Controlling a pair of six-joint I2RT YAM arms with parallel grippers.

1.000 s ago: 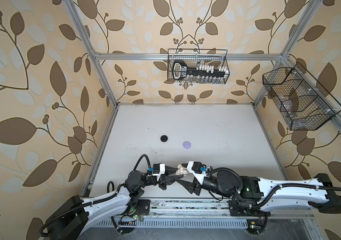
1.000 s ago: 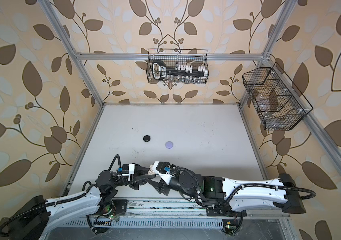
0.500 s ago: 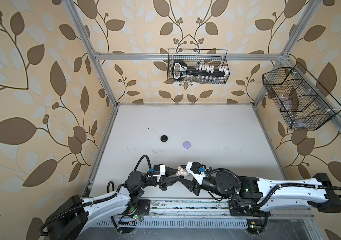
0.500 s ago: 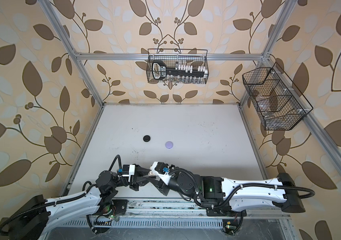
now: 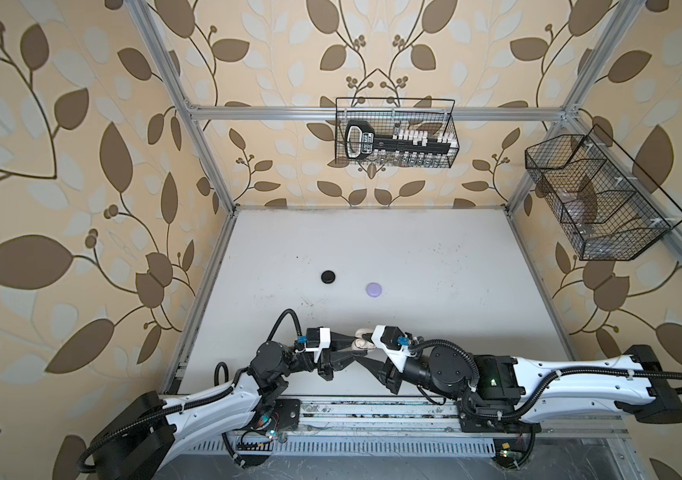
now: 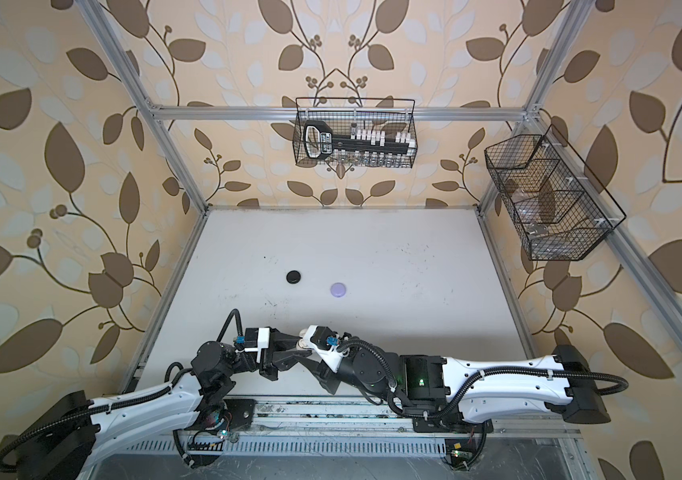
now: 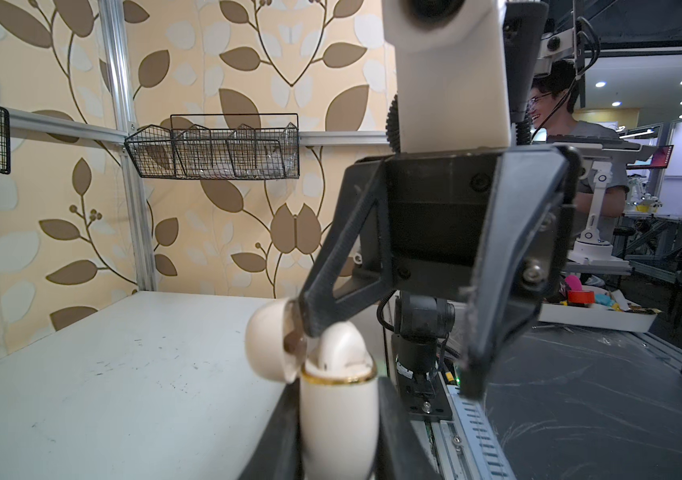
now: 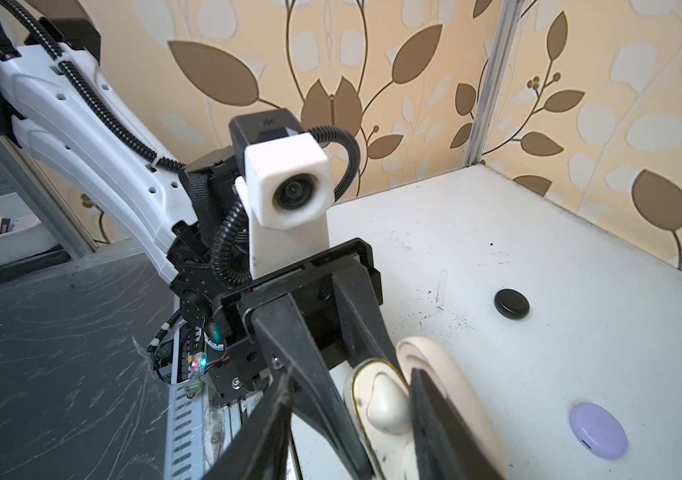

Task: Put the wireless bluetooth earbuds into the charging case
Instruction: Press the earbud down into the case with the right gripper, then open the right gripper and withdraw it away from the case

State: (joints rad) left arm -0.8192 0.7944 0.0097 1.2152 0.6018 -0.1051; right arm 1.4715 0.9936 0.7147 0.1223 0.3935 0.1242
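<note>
Cream case point(image 7: 337, 399) bottom centre, clamped by left gripper point(image 7: 337, 451); right gripper point(image 7: 391, 353) jaws apart. I judge earbud point(image 7: 339, 345) seating; next, gentle push.

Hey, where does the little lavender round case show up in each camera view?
Both top views: the lavender case lies near the middle of the table, right of the black case.
Left wrist: not in it.
Right wrist: it lies on the table beyond the cream case, nearer than the black case.
Landmark: the open cream case, visible in all four views.
</note>
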